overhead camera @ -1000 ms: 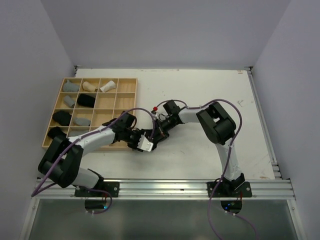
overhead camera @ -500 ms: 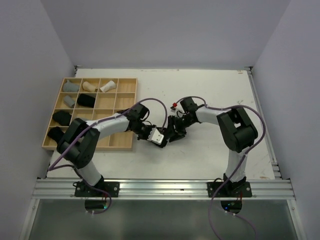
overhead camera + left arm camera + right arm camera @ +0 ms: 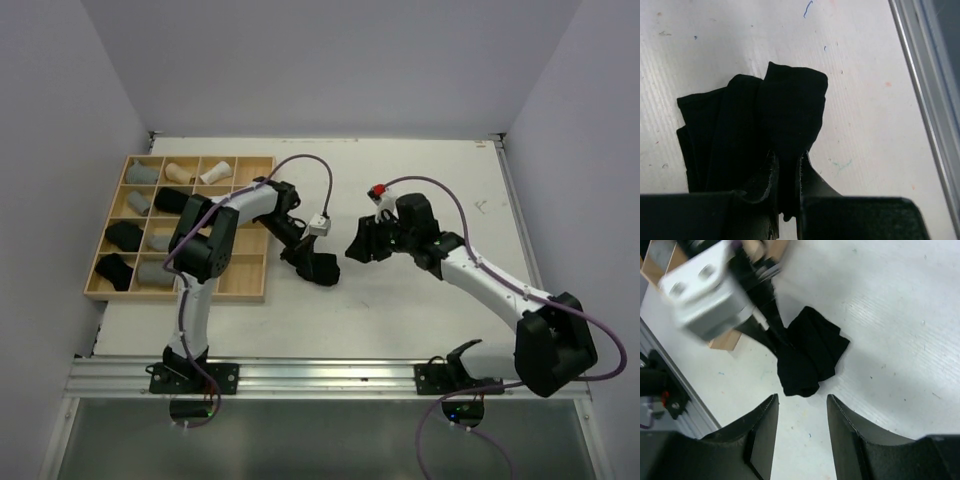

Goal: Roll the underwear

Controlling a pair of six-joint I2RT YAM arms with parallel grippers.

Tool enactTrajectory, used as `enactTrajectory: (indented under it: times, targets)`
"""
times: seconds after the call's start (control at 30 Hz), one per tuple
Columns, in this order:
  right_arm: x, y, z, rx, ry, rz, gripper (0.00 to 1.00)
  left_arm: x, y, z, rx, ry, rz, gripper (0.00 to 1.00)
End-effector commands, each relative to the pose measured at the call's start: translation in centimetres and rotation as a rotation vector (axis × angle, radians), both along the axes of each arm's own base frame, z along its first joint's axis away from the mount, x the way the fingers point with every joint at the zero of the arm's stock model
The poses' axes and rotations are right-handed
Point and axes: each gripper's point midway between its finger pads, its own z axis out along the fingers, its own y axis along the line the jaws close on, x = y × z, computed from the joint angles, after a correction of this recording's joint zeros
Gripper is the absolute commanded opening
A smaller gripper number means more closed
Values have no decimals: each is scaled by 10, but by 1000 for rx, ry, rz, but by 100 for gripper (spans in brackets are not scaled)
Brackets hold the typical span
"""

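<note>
1. The black underwear (image 3: 765,115) lies on the white counter (image 3: 420,180), about in the middle, as a loose folded bundle. It is not yet a tight roll.
2. The left hand (image 3: 787,157) is the nearer one to it. Its two fingers are almost fully closed and pinch the near edge of the cloth. In the left wrist view the bundle goes away from the fingers toward 12 o'clock, and its folds and long axis run from 6 to 12 o'clock.
3. The right hand (image 3: 802,399) is about half open and holds nothing; only bare counter shows between its fingers. It is apart from the cloth. In the top view the cloth is at about 8 o'clock from this hand, and in the right wrist view it is straight ahead at 12 o'clock.
4. I judge that the next move depends on this: the left hand grips one end, the free end points away from it, and the right hand must come in from the opposite side.
5. Farther away, at about 10 o'clock from the cloth, stands the wooden tray (image 3: 214,205). Some of its compartments hold rolled pieces (image 3: 172,200) in grey, beige, white and black.
</note>
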Motion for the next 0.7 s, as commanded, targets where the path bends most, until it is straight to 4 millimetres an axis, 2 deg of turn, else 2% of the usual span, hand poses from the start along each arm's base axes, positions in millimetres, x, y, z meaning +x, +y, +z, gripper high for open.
enactTrajectory:
  times: [0.0, 0.03, 0.07, 0.2, 0.37, 0.43, 0.47, 0.53, 0.67]
  targets:
    - [-3, 11, 5, -56, -255, 122, 47, -15, 40, -46, 191, 195, -23, 0]
    - [-5, 10, -2, -89, -278, 128, 48, -12, 40, -46, 188, 205, -21, 0]
    - [-12, 20, -4, -117, -327, 190, 50, -11, 41, -48, 195, 217, -22, 0]
    - [-16, 35, -17, -210, -406, 289, 55, -7, 42, -57, 224, 229, -17, 0]
    - [-1, 60, -28, -247, -480, 377, 57, -5, 43, -63, 247, 236, -13, 4]
    - [5, 69, -25, -244, -499, 402, 58, -5, 44, -63, 250, 238, -13, 5]
    - [6, 72, -35, -262, -488, 428, 58, -5, 43, -63, 251, 240, -11, 6]
    - [7, 80, -37, -254, -490, 463, 58, -4, 43, -64, 251, 237, -9, 7]
    - [0, 91, -52, -242, -459, 527, 58, -2, 42, -65, 259, 246, 2, 10]
